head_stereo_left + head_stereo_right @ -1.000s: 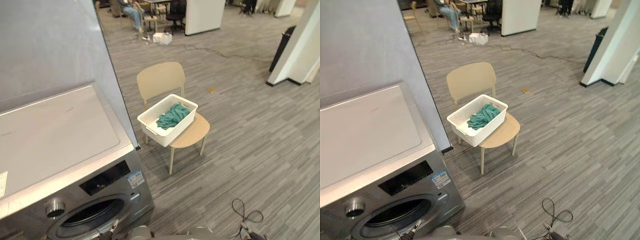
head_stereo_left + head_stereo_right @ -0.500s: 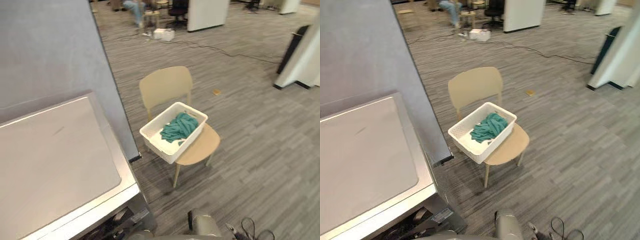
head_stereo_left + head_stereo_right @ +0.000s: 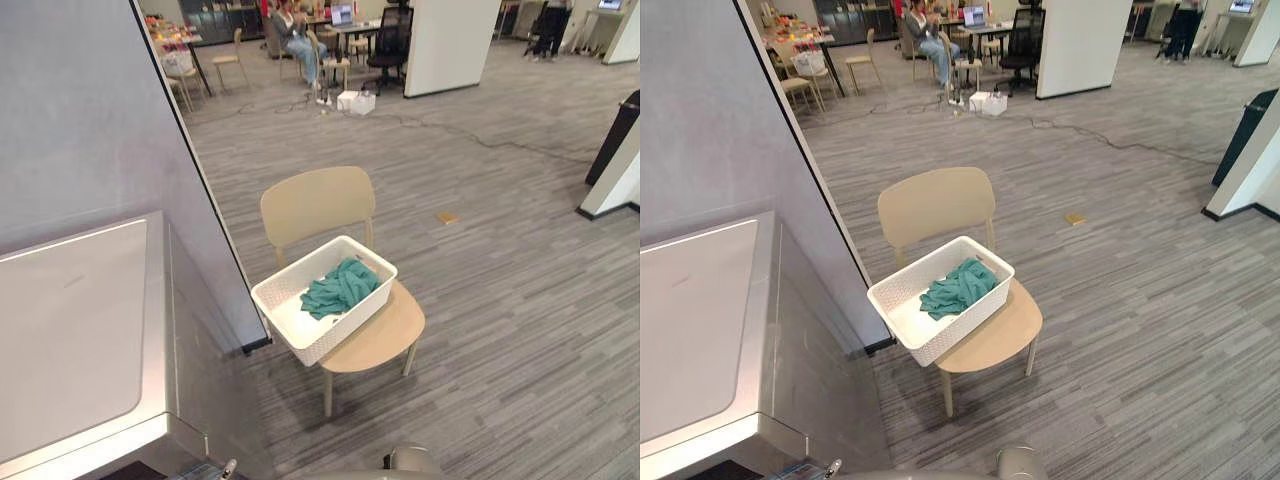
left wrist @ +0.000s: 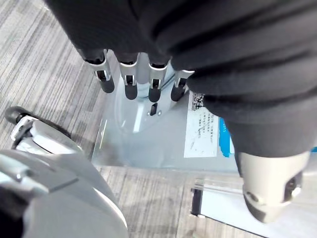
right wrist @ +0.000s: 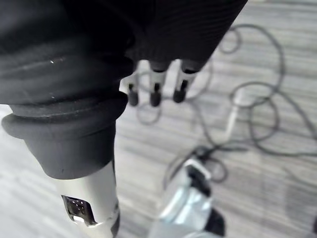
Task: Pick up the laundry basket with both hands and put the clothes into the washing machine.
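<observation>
Left eye view: the basket (image 3: 345,325) sits on the chair (image 3: 316,203) mid-frame, overhanging the seat's left edge, with green clothes (image 3: 338,287) bunched in its right half; the washer (image 3: 70,330) top is lower left. Right eye view: same layout, basket just left of centre, nothing touching it. Left wrist view: left hand (image 4: 154,82) hangs with straight, relaxed fingers, empty. Right wrist view: right hand (image 5: 155,89) is the same, loose and empty over the floor (image 5: 277,99). Looks like the approach step to me. Next up is closing in on the chair and getting one hand on each end of the basket.
</observation>
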